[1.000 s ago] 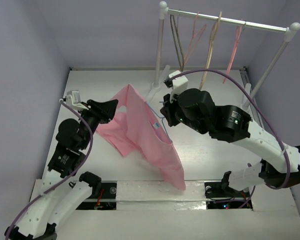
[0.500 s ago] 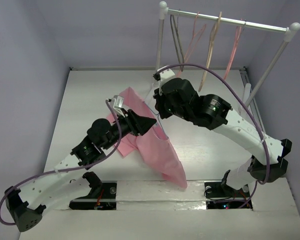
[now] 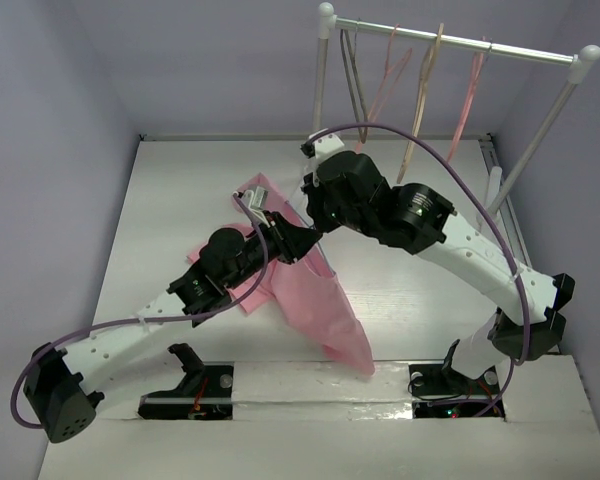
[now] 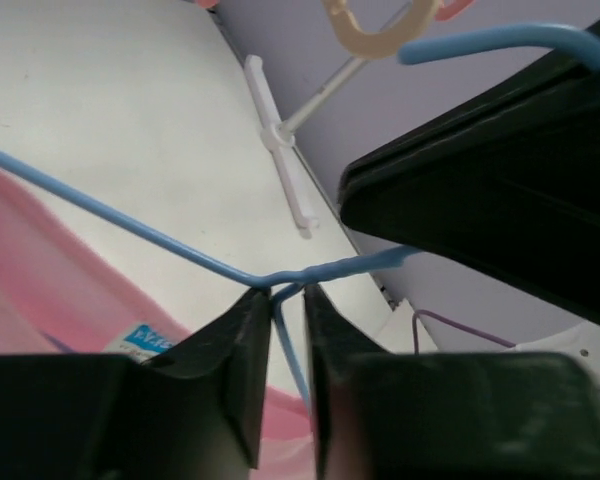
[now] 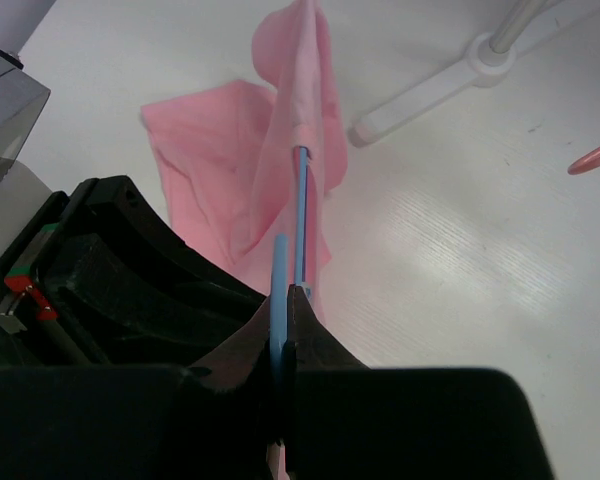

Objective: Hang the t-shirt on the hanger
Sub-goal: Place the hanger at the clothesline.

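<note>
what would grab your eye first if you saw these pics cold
The pink t-shirt sprawls mid-table with the light-blue hanger threaded into it. The right gripper pinches the hanger's wire, while the left gripper straddles its neck, jaws barely apart. Behind them, a white rack holds spare hangers.

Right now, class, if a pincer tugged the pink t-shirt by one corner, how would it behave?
Likely floppy: the t-shirt hangs in loose folds off the hanger. Probably light, since that thin wire looks unbent under it.
</note>
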{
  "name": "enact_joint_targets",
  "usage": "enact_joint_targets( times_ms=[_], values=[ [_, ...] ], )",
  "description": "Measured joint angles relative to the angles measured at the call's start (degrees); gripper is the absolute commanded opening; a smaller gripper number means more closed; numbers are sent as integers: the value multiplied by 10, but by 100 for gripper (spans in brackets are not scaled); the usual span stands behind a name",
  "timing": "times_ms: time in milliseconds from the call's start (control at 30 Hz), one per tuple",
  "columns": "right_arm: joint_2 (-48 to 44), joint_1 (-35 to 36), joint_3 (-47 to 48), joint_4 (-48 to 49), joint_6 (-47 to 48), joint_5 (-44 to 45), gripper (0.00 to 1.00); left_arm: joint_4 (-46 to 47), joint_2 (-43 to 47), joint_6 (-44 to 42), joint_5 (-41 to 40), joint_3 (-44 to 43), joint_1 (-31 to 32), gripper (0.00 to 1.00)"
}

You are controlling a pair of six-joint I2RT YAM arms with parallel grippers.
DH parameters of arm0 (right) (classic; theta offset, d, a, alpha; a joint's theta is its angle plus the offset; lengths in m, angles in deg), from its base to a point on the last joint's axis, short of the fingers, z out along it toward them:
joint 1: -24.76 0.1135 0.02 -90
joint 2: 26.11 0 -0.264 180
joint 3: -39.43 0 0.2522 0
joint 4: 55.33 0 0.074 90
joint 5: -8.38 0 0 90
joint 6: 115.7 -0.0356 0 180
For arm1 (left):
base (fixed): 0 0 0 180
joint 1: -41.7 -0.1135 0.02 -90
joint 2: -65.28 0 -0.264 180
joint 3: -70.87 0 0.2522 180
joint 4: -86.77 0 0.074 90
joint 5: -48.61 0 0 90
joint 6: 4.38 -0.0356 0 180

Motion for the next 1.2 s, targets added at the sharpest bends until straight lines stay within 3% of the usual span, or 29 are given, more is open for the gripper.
enact_joint_targets(
  times_ms=[33,133,233,267,433,767,1033,1200],
  values=[
    [0,-1,0,-1,0,0,0,2,-3,1,-3,1,0,3],
    [0,-2,-3,-1,0,0,0,10,-7,2,-8,8,1,0],
    [-2,-2,-14,3,-5,-1,22,28,-6,10,-12,23,3,0],
    [-7,-2,-25,12,-9,-2,35,33,-4,16,-12,30,3,0],
    [-76,-1,-124,63,-26,-30,55,50,0,41,-16,38,4,0],
    [-307,7,-304,178,-56,-61,55,70,0,61,-17,38,4,0],
    [-322,7,-405,210,-71,-76,54,92,-1,78,19,37,4,0],
    [-310,7,-447,214,-85,-91,43,111,-1,94,48,36,4,0]
  ],
)
